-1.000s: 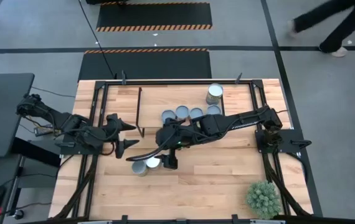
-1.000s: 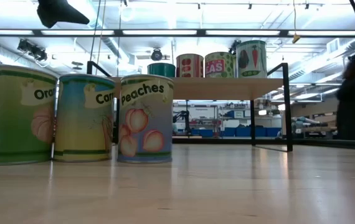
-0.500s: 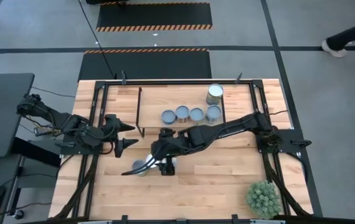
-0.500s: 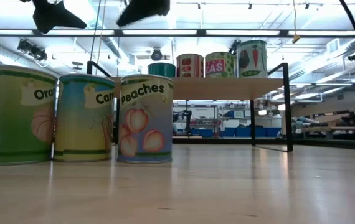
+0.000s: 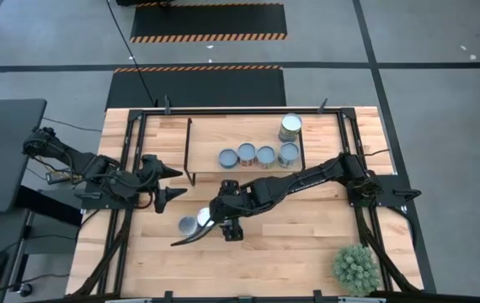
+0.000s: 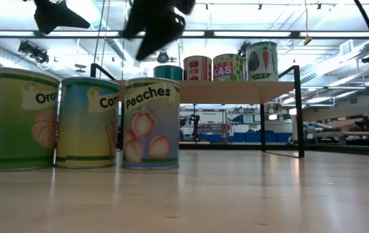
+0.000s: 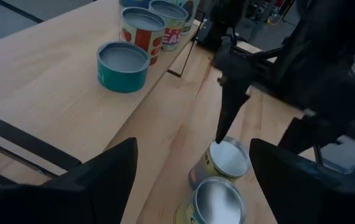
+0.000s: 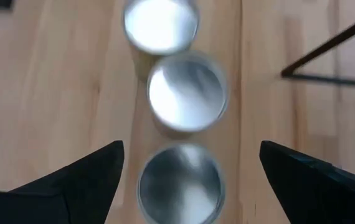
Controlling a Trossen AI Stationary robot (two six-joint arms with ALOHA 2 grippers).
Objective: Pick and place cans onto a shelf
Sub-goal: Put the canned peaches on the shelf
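Shelf (image 5: 248,139), upper centre: four cans (image 5: 257,155) placed, fifth (image 5: 290,128) behind | Table (image 5: 307,244): three cans (image 6: 84,121) left, lower centre | Right claw (image 5: 209,229) spread wide, empty, over them | Left claw (image 5: 167,183) apart, idle, centre-left

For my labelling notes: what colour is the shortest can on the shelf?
Teal, with a grey lid; the left wrist view shows it best.

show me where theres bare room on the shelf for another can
The shelf is bare on its left stretch, between its left leg and the four cans lined up along its front edge. The right end is crowded, with a fifth can behind the row. The open right claw hovers over three cans on the table.
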